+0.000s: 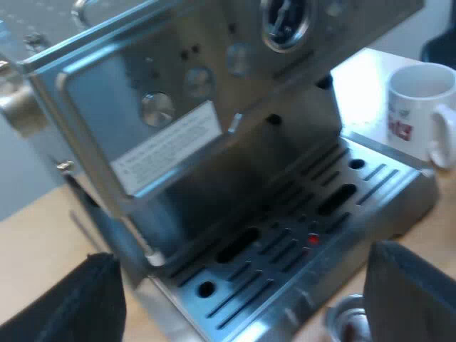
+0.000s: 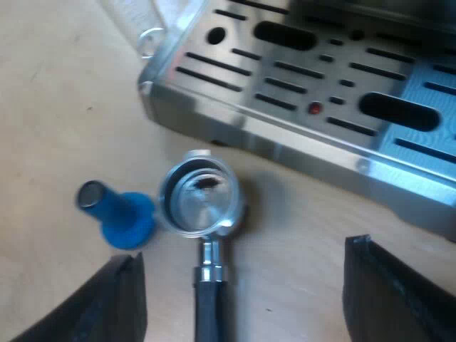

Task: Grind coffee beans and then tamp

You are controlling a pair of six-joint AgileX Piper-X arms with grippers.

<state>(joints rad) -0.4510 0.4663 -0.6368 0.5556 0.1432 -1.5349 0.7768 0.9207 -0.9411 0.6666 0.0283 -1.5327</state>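
Right gripper (image 2: 244, 256): jaws spread wide, gripping nothing; it hangs over the holder's dark handle (image 2: 206, 303) without touching it.
Left gripper (image 1: 242, 285): jaws wide apart and empty, in front of the drip tray (image 1: 285, 242).
Holder (image 2: 198, 203): loose on the wooden table (image 2: 57, 107), with its basket just short of the tray's edge.
Tamper (image 2: 117, 214): blue, right beside the basket.
Espresso machine (image 1: 178, 107): front panel looms above the tray.
Mug (image 1: 420, 107): white, beside the machine, well away from the fingers.
Clear glass (image 2: 142, 21): at the tray's corner.
Arms: the right one looks steeply down; the left one is tilted toward the machine's front.
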